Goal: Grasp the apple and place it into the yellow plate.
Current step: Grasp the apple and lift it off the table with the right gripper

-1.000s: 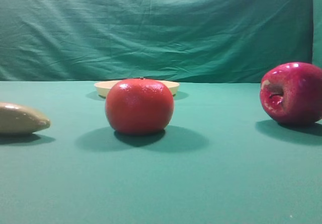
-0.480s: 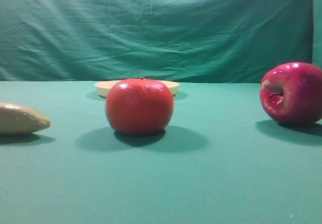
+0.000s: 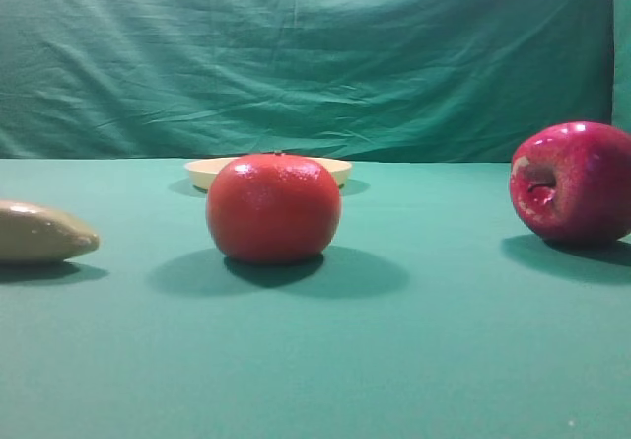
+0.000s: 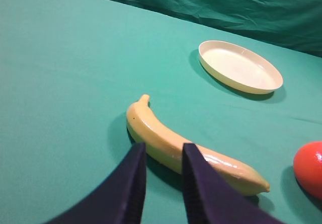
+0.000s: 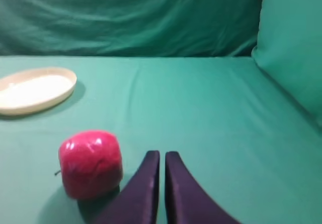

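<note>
Exterior high view: orange-red fruit [image 3: 273, 209] stands before the yellow plate [image 3: 212, 172], banana [image 3: 41, 232] leftward, apple [image 3: 572, 182] rightward. Right end effector [image 5: 161, 158] closed, empty; left end effector [image 4: 163, 156] slightly parted, empty.

backdrop: creased green drape [image 3: 315, 59] | surface: green cloth-covered table [image 3: 444, 360] | light: soft shadows

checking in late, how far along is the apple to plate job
Nothing looks done yet. The apple sits on the cloth, untouched, and the plate is empty. Nothing is in hand: the right gripper is shut and empty, just beside the apple; the left gripper hangs open by the banana. Left: open, grasp the apple, carry it to the plate, release.
</note>
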Controlling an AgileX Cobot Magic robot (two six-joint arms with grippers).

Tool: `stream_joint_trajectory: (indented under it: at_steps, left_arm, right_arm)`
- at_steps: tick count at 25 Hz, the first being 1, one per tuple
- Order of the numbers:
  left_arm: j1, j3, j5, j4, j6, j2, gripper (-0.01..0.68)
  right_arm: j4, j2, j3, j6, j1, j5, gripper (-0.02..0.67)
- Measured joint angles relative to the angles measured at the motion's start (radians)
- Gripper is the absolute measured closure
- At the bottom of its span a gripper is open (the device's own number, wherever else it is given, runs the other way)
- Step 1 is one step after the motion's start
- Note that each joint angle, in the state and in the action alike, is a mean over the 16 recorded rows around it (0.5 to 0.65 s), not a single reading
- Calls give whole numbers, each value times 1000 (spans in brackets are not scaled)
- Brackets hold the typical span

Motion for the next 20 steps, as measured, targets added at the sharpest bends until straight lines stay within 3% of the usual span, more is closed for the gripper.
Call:
stream_joint_trajectory:
  at_steps: [20]
  left_arm:
    - [0, 0, 0, 0, 0, 0, 516]
  right_arm:
    - [14, 815, -525, -204, 0, 401, 649]
